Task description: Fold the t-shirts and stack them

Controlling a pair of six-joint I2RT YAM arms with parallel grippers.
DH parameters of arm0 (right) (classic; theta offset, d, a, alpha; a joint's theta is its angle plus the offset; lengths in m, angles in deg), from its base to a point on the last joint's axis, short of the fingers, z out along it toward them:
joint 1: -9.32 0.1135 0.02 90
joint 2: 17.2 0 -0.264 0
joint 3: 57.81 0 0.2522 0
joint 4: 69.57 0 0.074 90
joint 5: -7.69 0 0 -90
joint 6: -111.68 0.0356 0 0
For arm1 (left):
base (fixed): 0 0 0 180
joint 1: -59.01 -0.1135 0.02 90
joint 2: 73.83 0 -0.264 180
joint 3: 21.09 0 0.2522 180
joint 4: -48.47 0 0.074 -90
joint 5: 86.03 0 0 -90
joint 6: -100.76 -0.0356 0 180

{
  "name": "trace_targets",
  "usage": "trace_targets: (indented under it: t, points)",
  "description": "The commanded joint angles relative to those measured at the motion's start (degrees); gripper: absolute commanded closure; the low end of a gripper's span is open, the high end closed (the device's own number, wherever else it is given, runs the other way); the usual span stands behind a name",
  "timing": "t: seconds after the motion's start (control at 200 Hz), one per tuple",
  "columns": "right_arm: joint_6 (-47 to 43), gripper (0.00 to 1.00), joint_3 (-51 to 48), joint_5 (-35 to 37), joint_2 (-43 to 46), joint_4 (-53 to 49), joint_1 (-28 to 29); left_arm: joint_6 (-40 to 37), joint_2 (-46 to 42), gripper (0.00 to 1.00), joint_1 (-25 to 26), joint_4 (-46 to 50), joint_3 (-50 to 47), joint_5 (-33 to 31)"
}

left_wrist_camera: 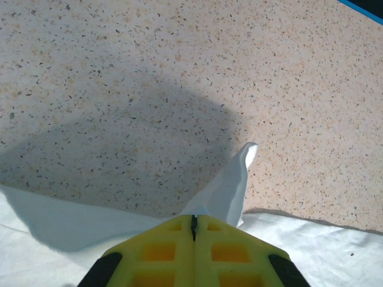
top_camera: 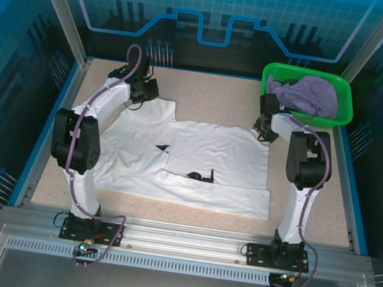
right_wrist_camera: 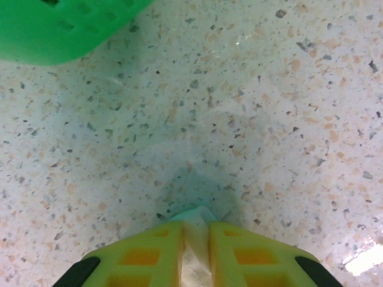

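The white t-shirt (top_camera: 210, 160) lies spread flat across the middle of the table, with small black prints showing near its centre. My left gripper (top_camera: 143, 97) is at the shirt's far left corner. In the left wrist view that gripper (left_wrist_camera: 193, 218) is shut on a pulled-up fold of the white t-shirt (left_wrist_camera: 227, 191). My right gripper (top_camera: 264, 131) is at the shirt's far right corner, just in front of the basket. Its yellow jaws (right_wrist_camera: 195, 224) are closing on a strip of the white cloth (right_wrist_camera: 194, 254). The pale lavender t-shirt (top_camera: 305, 94) sits crumpled in the basket.
The green mesh basket (top_camera: 346, 112) stands at the far right corner of the table, and its wall (right_wrist_camera: 60, 30) is close ahead of the right gripper. Speckled tabletop (top_camera: 213, 93) lies bare beyond the shirt. Blue walls ring the table.
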Motion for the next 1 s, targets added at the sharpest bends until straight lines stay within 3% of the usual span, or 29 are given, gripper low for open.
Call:
trace_targets:
  t: [0.0,0.255,0.535,0.995]
  points:
    - [1.27,0.80,1.41,-0.52,-2.22,-5.82,0.95,0.22,-3.42,1.00,0.42,-1.31,-1.23,-0.08]
    - [-0.16,1.00,-0.33,-2.07,-0.85,-3.38,-0.14,-0.49,-4.69,1.00,0.33,-1.66,-2.36,-0.67]
    - [-8.65,1.00,-3.77,-7.29,5.14,5.04,-0.58,-0.83,-6.08,1.00,0.09,-1.66,-2.89,0.27]
    - [-21.96,1.00,-21.95,-17.21,25.25,13.22,-1.26,0.78,-20.15,1.00,-4.57,0.67,-21.53,4.25]
